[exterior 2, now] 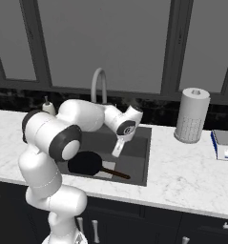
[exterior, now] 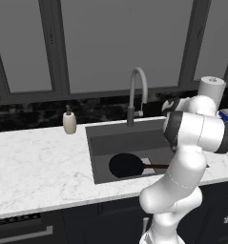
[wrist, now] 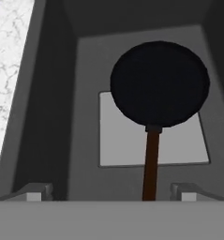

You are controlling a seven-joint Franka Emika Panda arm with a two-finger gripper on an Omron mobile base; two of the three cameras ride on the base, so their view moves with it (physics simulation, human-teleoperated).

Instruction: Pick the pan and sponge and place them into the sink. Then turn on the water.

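Your gripper (wrist: 111, 191) is spread wide and released; it holds nothing, and its tips straddle the pan's handle without touching it. The pan (wrist: 159, 83) lies flat on the floor of the sink (wrist: 48, 117), in the upper right of the hand view, partly over the lighter square patch, handle pointing toward the bottom of the frame. In the left base view the pan (exterior: 126, 165) sits near the sink's front wall, leaving open floor behind it. No writing can be read.
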